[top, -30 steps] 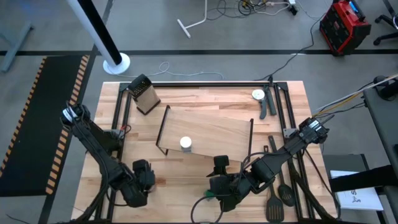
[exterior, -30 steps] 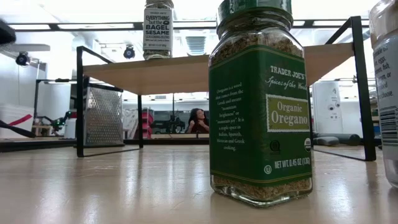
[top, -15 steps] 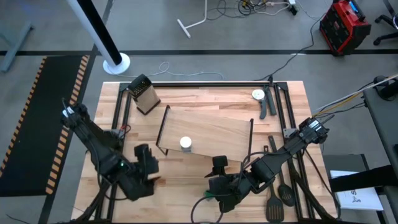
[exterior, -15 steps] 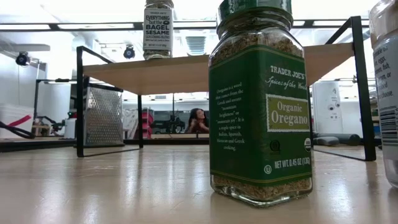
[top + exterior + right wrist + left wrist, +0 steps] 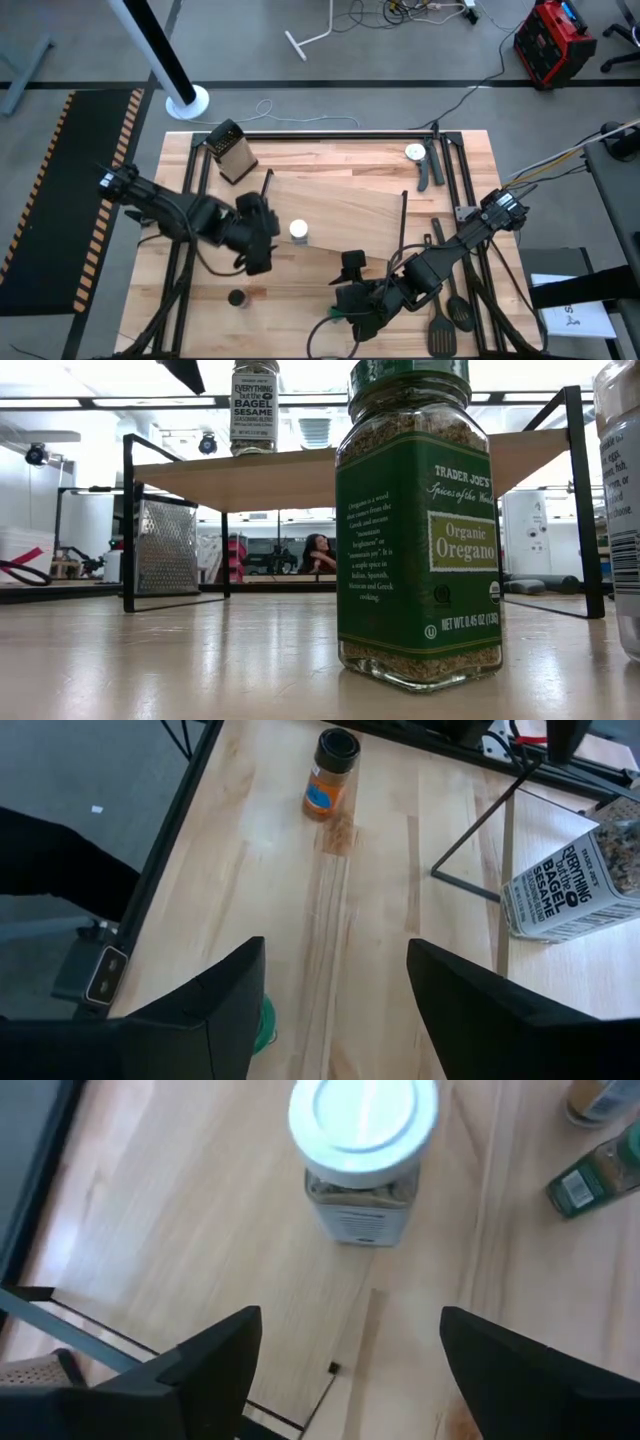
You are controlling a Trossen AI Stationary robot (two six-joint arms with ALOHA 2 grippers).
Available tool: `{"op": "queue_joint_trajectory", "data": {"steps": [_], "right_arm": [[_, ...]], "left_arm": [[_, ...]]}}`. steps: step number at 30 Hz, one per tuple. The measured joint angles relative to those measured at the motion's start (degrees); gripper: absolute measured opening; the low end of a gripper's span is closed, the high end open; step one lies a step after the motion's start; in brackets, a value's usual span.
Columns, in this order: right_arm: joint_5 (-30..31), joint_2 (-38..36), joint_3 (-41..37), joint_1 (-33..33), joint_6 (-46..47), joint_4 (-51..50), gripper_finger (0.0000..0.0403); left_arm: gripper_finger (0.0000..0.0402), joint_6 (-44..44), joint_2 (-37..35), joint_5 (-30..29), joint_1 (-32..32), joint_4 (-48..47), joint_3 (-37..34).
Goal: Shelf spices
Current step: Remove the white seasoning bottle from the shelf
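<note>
Two claws spread, empty — left claw (image 5: 262, 243) above shelf (image 5: 340, 205) edge near white-lidded jar (image 5: 298, 231); right claw (image 5: 352, 290) about as high.

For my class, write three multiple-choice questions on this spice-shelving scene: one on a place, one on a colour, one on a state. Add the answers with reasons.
1. Where does the white-lidded jar stand?
A. on the floor
B. on the bare tabletop
C. on the shelf

2. What colour is the oregano jar label?
A. red
B. green
C. blue

3. How do the jaws of the left gripper stand?
A. open, holding nothing
B. shut on a jar
C. shut on nothing

Answers:
1 C: the high view shows it on the shelf board, near its front edge.
2 B: the low view shows a green label.
3 A: the left wrist view shows a wide gap with nothing between the jaws.
</note>
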Motion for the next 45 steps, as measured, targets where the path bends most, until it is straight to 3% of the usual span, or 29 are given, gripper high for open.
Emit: {"op": "queue_joint_trajectory", "data": {"steps": [9, 28, 45], "right_arm": [[0.00, -0.01, -0.03, 0.00, -0.89, 0.05, 0.0216], [0.00, -0.01, -0.08, 0.00, -1.95, 0.47, 0.0211], [0.90, -0.01, -0.10, -0.11, -2.37, 0.50, 0.0220]], "left_arm": [[0.0322, 4.89, 0.17, 9.15, 6.21, 2.07, 0.02], [0.0370, 12.14, 0.92, 9.58, 9.47, 11.43, -0.07], [0.0357, 17.57, 12.24, 10.10, 11.61, 10.66, 4.24]]}}
